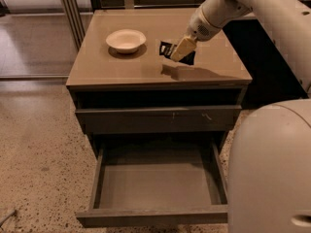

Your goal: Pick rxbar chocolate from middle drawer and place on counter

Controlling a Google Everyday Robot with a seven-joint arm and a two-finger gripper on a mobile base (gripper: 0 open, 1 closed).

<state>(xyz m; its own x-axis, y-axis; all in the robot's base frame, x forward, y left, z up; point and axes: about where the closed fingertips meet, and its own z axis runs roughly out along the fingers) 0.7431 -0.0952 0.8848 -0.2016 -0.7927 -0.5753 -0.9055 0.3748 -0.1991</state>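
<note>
Here we see the gripper [177,51] pinching the rxbar chocolate [165,47] just above the right half of the counter [121,68]. Below the counter, the middle drawer [155,181] stands open.

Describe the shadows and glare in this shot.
Camera view: the gripper, holding the rxbar chocolate above the counter, casts a dark shadow on the glossy top beneath it; the white bowl has a soft one; the open middle drawer is dim inside.

Tool [181,50] above counter [121,68] clamps rxbar chocolate [166,47], tilted down.
</note>
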